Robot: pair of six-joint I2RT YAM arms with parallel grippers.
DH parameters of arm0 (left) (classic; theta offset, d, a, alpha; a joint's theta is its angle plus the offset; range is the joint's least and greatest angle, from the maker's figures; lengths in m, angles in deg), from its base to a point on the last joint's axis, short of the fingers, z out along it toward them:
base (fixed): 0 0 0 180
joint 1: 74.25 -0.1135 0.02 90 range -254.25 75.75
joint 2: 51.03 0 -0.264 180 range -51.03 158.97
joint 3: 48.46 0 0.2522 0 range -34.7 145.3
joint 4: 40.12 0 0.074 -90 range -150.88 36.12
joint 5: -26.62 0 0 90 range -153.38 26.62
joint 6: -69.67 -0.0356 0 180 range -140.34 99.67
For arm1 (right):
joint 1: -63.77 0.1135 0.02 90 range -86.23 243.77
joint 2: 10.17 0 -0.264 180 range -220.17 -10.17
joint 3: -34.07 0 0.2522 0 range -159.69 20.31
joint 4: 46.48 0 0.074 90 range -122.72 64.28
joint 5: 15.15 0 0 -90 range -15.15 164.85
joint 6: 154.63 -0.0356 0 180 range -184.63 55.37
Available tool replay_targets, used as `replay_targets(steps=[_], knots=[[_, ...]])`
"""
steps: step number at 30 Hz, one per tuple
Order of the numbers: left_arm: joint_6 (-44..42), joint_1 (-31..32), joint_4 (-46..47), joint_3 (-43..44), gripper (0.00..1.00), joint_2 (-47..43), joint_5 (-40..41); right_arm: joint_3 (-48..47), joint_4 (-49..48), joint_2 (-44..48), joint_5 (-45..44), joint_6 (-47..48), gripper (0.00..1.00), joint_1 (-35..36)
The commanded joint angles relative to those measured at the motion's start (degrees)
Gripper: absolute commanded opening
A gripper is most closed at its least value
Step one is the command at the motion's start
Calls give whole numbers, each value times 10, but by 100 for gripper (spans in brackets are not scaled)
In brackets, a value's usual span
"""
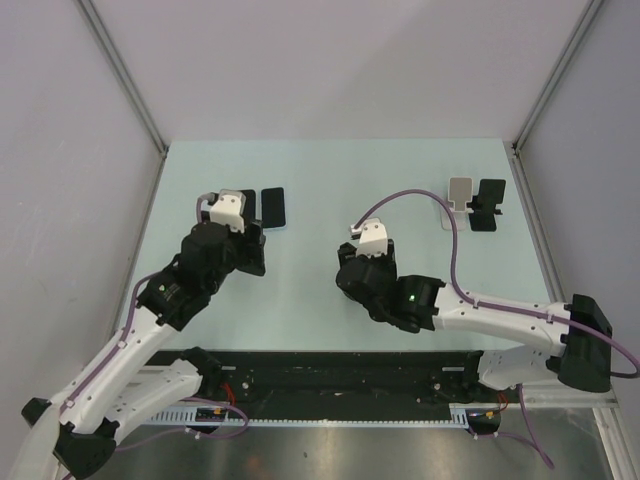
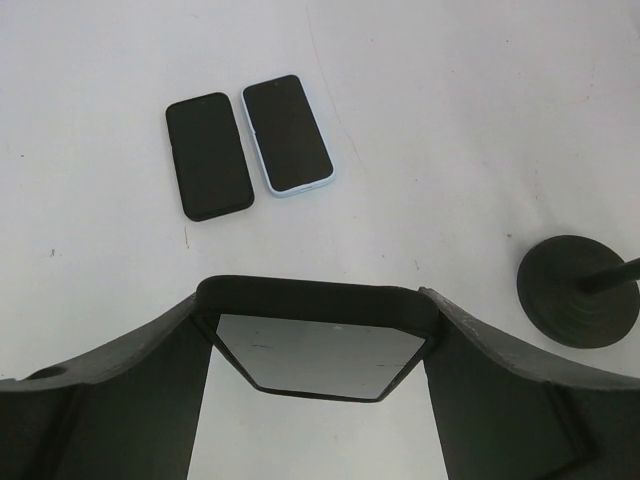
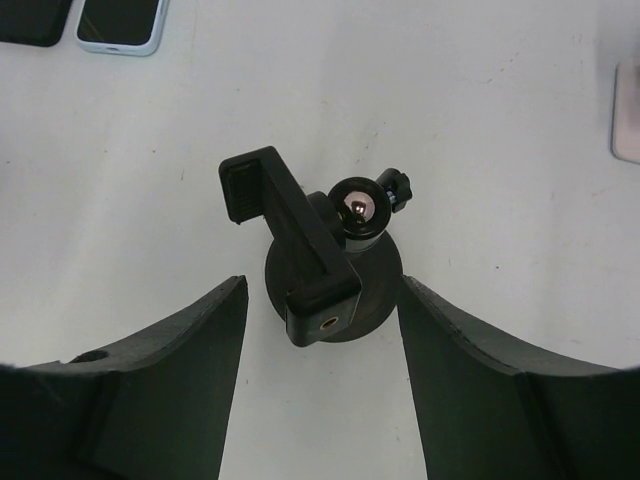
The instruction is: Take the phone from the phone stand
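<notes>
- My left claw (image 2: 318,310) is closed across the width of a black-edged phone with a glossy screen (image 2: 320,355). One finger presses on each long side, and the phone's far end sticks out past my fingertips.
- That phone is held above the pale green desk (image 1: 330,180), over its left half, well apart from the stand.
- My right claw (image 3: 322,290) is open. Its 2 fingers straddle the black phone stand with a round base, ball joint and clamp arm (image 3: 300,230). There is a gap between my left finger and the base. My right finger lies against the base's outline, and I cannot tell whether it touches.
- The stand sits upright near the middle of the desk, its clamp arm tilted up toward the far left. In my left wrist view its round base shows at the right edge.
- 2 more phones lie flat, screens up, side by side and almost touching, in the left half of the desk toward the far edge. They are a plain black slab phone (image 2: 208,155) and a phone in a light blue case (image 2: 287,135), the blue one on the right.
- Near the far right corner stand 2 more holders, just beside each other: a pale grey flat-backed holder (image 1: 459,192) and a black holder (image 1: 488,205).
</notes>
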Motion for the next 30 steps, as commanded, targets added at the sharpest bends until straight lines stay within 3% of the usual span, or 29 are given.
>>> replay_targets(steps=[1, 9, 22, 30], knots=[[-15, -6, 52, 1, 0, -19, 0, -28, -21, -13, -50, -6, 63, 3], [-19, -8, 54, -2, 0, -20, -4, -30, 42, 7, -70, -11, 56, 10], [-26, -14, 56, -6, 0, -20, -8, -30, 92, 49, -59, -15, 31, 12], [-25, -18, 57, -6, 0, -13, -15, -30, 116, 43, -51, -28, 28, 12]])
